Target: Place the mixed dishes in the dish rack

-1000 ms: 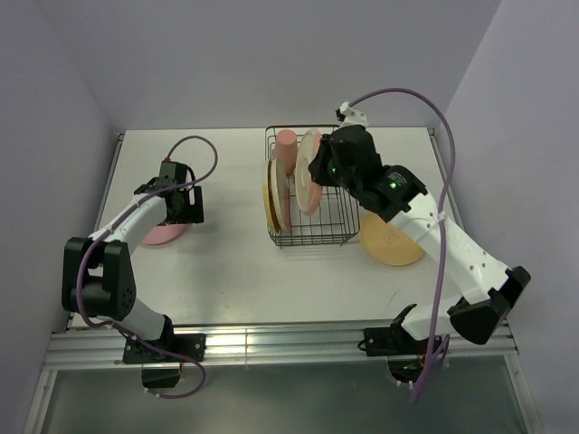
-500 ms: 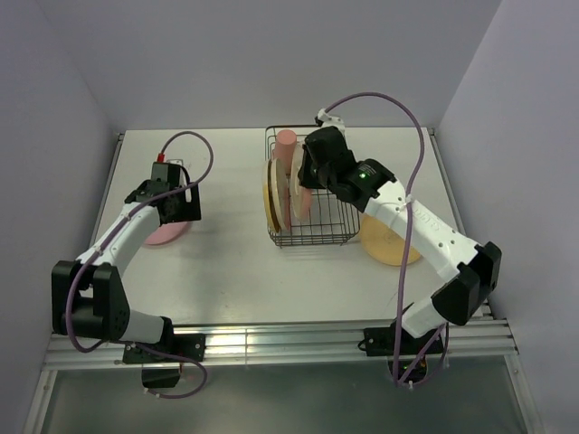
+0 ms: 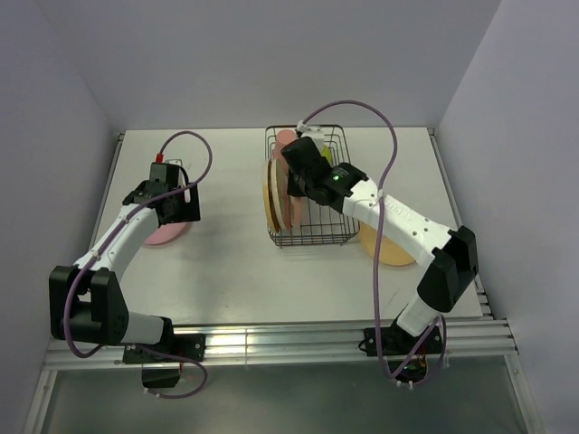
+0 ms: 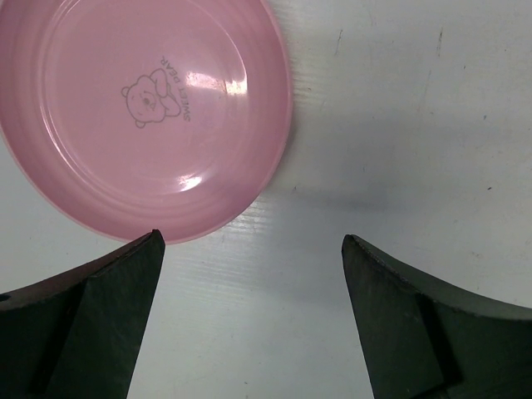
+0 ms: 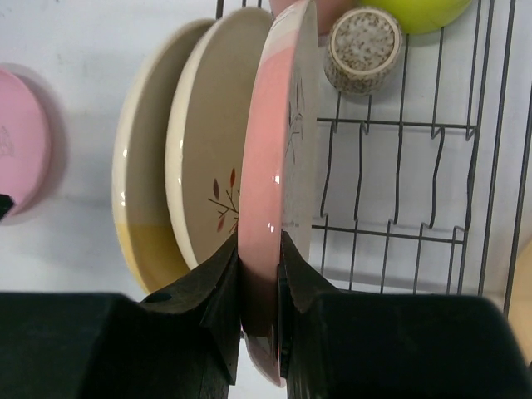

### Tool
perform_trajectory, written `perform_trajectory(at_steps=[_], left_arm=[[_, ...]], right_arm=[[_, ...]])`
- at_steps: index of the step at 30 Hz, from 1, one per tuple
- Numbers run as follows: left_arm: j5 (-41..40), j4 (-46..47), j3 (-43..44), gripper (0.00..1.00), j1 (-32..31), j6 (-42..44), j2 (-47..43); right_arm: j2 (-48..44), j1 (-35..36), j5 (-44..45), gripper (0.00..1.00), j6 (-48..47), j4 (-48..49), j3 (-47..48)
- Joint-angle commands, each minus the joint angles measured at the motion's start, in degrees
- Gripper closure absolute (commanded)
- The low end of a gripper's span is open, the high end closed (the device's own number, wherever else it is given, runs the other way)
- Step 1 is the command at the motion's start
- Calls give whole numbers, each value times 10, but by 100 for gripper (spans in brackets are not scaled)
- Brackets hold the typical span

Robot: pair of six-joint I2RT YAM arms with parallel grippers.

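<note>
In the dish rack the cream-and-pink plate may topple onto the leaf-sprig plate if released off a slot; it stands on edge at the left side, faces toward the side walls, long axis front to back, rim pinched by the right gripper. The left gripper gapes empty near the left edge of the table

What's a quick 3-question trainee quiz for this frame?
1. True or false: the right gripper is shut on the cream-pink plate.
2. What lies below the open left gripper? A) pink plate B) fork C) sponge
3. Fill in: the grey cup sits inside the ___.
Key: 1 true; 2 A; 3 rack.
</note>
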Motion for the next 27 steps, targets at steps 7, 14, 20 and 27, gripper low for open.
perform_trajectory(at_steps=[7, 14, 20, 27], left_arm=[[-1, 3, 10, 5, -2, 5, 5], [-13, -1, 10, 5, -2, 24, 30], [-37, -8, 17, 5, -2, 18, 75], [-81, 1, 35, 5, -7, 21, 134]], right_arm=[[54, 52, 81, 90, -18, 38, 70], [68, 59, 90, 49, -18, 14, 91], [37, 60, 90, 38, -13, 9, 90], [-33, 60, 90, 37, -9, -5, 93]])
